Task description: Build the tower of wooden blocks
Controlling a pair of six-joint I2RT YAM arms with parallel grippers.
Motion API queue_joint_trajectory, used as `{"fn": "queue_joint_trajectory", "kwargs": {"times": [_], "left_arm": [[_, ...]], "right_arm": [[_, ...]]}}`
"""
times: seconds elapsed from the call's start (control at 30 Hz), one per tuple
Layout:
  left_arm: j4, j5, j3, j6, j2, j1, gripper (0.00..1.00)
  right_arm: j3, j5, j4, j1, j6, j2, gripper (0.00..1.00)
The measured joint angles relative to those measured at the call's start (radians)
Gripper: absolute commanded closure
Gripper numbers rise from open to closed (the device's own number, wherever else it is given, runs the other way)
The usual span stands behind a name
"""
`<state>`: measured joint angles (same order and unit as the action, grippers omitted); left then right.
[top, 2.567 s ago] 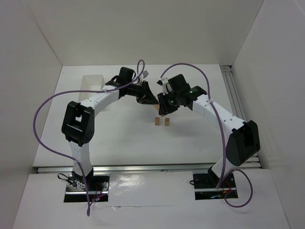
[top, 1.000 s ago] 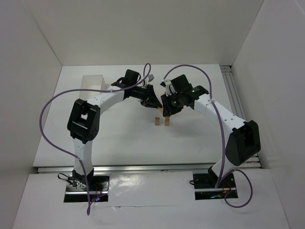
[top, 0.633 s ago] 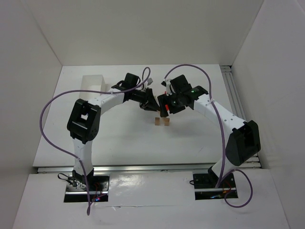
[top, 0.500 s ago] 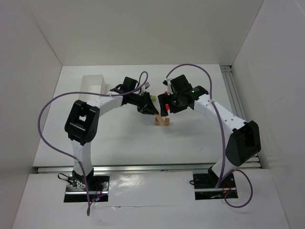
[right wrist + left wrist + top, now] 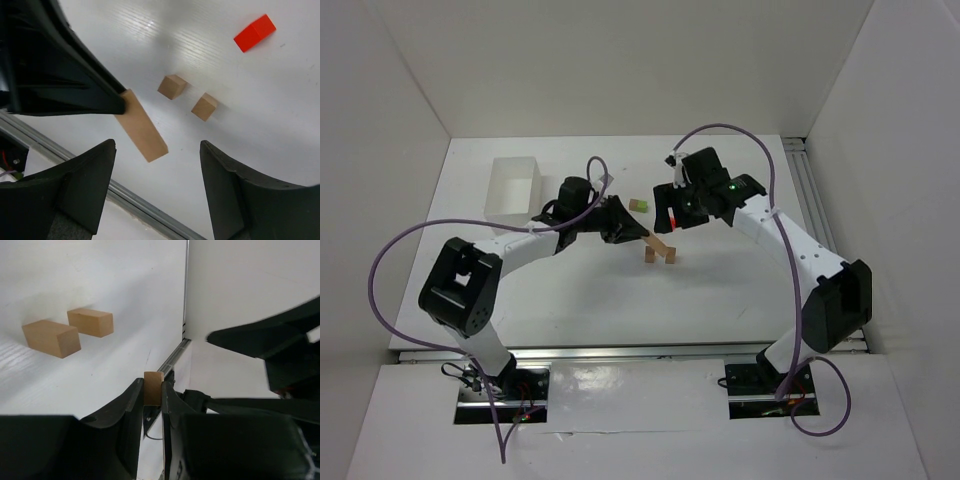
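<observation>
Two tiny tan blocks (image 5: 649,257) (image 5: 672,257) stand side by side on the table; they also show in the left wrist view (image 5: 51,338) (image 5: 90,322) and the right wrist view (image 5: 172,86) (image 5: 205,106). A lime green block (image 5: 639,206) lies behind them. A red block (image 5: 255,32) lies on the table beyond them. My left gripper (image 5: 640,231) (image 5: 152,384) is shut on a thin tan stick (image 5: 660,243) (image 5: 141,126), whose free end hangs above the two tan blocks. My right gripper (image 5: 672,214) (image 5: 159,186) is open and empty, above and behind the blocks.
A white open box (image 5: 515,190) stands at the back left. White walls close in the table on three sides. A metal rail (image 5: 810,190) runs along the right edge. Both arms meet over the table's middle.
My left arm has swung its elbow down to the near left, the stick now pointing over the two tan blocks. My right gripper has drawn back. The lime green block has come into view.
</observation>
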<state>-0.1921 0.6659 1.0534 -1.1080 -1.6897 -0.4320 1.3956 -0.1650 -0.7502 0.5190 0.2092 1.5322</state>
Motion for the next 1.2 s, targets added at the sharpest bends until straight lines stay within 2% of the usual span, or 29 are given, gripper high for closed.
{"fn": "queue_joint_trajectory", "kwargs": {"times": [0.13,0.4,0.57,0.67,0.97,1.2], "left_arm": [[-0.055,-0.039,-0.065,-0.052,0.008,-0.008,1.0],[-0.113,-0.09,-0.072,-0.082,0.05,-0.008,1.0],[-0.155,-0.112,-0.091,-0.106,0.071,-0.008,1.0],[-0.182,-0.114,-0.113,-0.127,0.075,-0.008,1.0],[-0.175,-0.098,-0.108,-0.124,0.071,-0.008,1.0],[-0.075,-0.006,0.025,-0.067,-0.009,0.011,1.0]], "right_arm": [[0.045,-0.054,-0.003,0.0,-0.033,0.0,0.27],[0.085,-0.101,-0.032,0.014,-0.095,0.034,0.24],[0.084,-0.076,-0.026,0.022,-0.095,0.031,0.33],[0.079,-0.048,-0.025,0.029,-0.107,0.03,0.33],[-0.082,-0.012,0.065,0.043,-0.222,-0.019,0.28],[-0.143,-0.023,0.176,0.053,-0.346,-0.085,0.29]]}}
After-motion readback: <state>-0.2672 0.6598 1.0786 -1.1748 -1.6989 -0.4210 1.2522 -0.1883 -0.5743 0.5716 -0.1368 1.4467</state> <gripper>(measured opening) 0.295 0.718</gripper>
